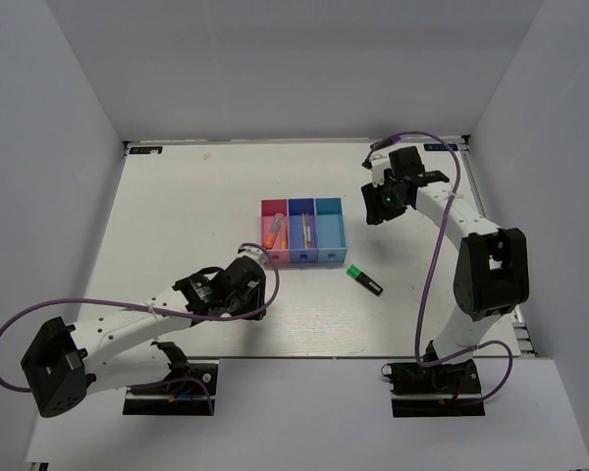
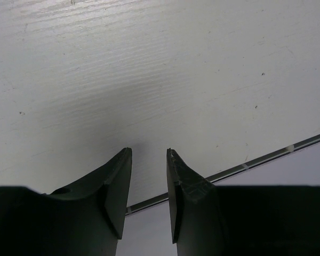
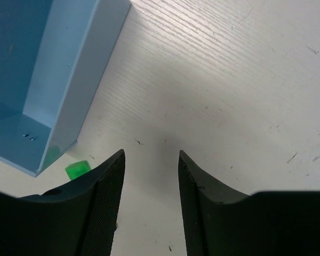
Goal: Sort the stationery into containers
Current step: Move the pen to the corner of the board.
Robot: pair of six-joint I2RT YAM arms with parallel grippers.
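Observation:
Three joined bins stand mid-table: pink-red (image 1: 274, 208), dark blue (image 1: 300, 207) and light blue (image 1: 328, 208). An orange highlighter (image 1: 272, 233) lies in the pink-red bin and thin sticks (image 1: 305, 232) lie in the dark blue one. A green-black highlighter (image 1: 364, 280) lies on the table right of the bins; its green end (image 3: 77, 169) shows in the right wrist view beside the light blue bin (image 3: 69, 85). My left gripper (image 1: 258, 280) (image 2: 149, 153) is open and empty, near the bins' front left. My right gripper (image 1: 378, 208) (image 3: 151, 154) is open and empty, right of the light blue bin.
The white table (image 1: 196, 216) is walled by white panels at the back and sides. Its near edge (image 2: 240, 167) shows in the left wrist view. Purple cables (image 1: 432, 265) loop along both arms.

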